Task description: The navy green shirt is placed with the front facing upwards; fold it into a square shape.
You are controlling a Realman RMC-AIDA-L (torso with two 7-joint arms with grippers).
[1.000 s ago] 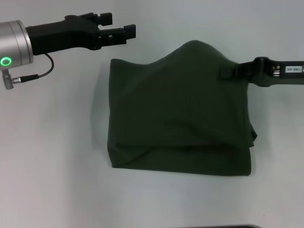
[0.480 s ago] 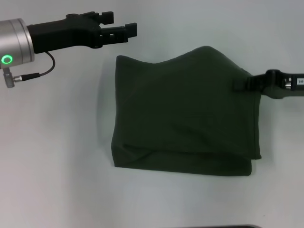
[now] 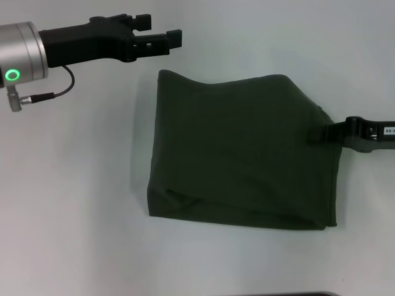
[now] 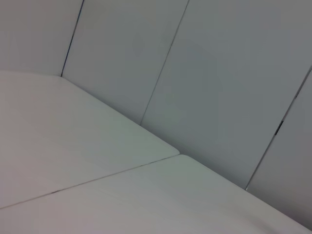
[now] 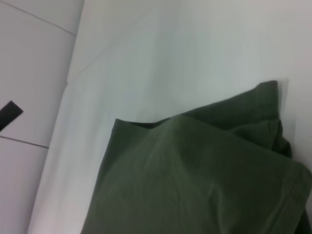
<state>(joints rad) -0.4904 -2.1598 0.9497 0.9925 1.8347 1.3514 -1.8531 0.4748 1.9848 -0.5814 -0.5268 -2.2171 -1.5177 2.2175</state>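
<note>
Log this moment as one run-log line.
shirt: folded, plain side up, on table | right gripper: at shirt's right edge | left gripper: open, raised, off cloth

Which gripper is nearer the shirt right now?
Right. The right gripper is at the folded navy green shirt's right edge, touching it; the left gripper hovers apart from it, beyond its far left corner.

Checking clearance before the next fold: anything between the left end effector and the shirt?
Nothing visible. Only bare white table separates the left end effector from the navy green shirt. The right end effector is at the shirt's right edge.
</note>
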